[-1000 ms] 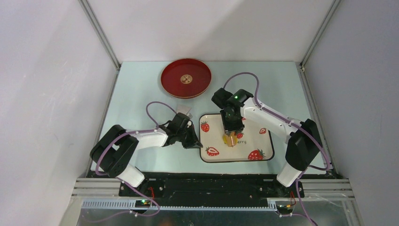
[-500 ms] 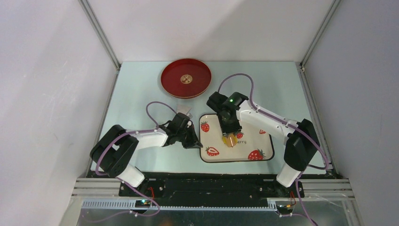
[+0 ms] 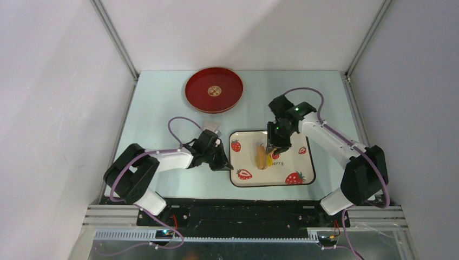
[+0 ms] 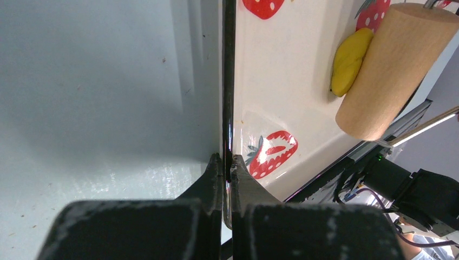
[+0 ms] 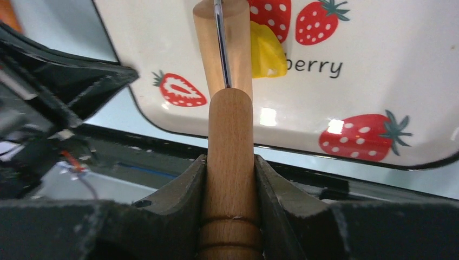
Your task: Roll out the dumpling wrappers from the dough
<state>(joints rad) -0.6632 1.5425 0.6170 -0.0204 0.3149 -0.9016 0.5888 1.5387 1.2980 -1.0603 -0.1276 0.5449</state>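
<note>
A yellow lump of dough (image 3: 269, 160) (image 4: 349, 62) (image 5: 266, 51) lies near the middle of the strawberry tray (image 3: 303, 169). The drum of a wooden roller (image 3: 261, 157) (image 4: 395, 70) (image 5: 224, 43) lies right beside the lump, on its left side and touching it. My right gripper (image 3: 274, 145) (image 5: 230, 162) is shut on the roller's wooden handle. My left gripper (image 3: 226, 162) (image 4: 227, 162) is shut on the tray's thin left rim (image 4: 228, 81). No dumpling wrappers are in view.
A round red plate (image 3: 214, 90) sits at the back left of the pale table. A small clear object (image 3: 211, 128) lies just behind my left wrist. The black frame rail (image 3: 243, 208) runs along the near edge.
My right arm has swung to the right and the roller has tilted, its drum now lying left of the dough. The left gripper has kept its hold on the tray rim.
</note>
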